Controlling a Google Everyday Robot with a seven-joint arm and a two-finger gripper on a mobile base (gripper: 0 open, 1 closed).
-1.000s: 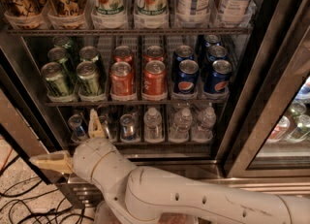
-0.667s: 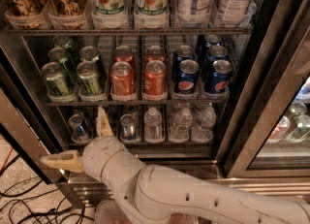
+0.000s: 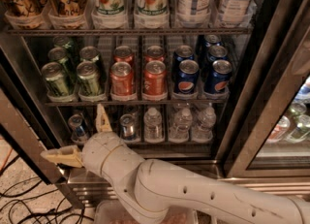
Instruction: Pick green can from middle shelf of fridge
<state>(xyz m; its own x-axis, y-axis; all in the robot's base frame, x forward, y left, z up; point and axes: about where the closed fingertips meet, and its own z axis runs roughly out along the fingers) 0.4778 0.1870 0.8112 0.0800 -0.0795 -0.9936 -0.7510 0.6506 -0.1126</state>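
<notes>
Several green cans stand at the left end of the middle shelf (image 3: 135, 102); the two front ones are the left green can (image 3: 57, 79) and its neighbour (image 3: 89, 78). Red-orange cans (image 3: 122, 78) and blue Pepsi cans (image 3: 186, 76) stand to their right. My gripper (image 3: 72, 131) is open and empty, with one finger (image 3: 101, 117) pointing up and the other (image 3: 60, 156) pointing left. It is below the green cans, in front of the lower rack, and touches no can. The white arm comes in from the lower right. The fridge (image 3: 242, 121) stands open.
Tall 7Up and tea cans (image 3: 151, 0) fill the rack above. Small water bottles (image 3: 153, 123) and a few cans fill the rack below. The glass door (image 3: 286, 116) stands at the right. The steel frame (image 3: 24, 140) slants at the left. Cables (image 3: 19, 203) lie on the floor.
My gripper and arm have shifted a little to the right and slightly up, staying open. The cans have not moved.
</notes>
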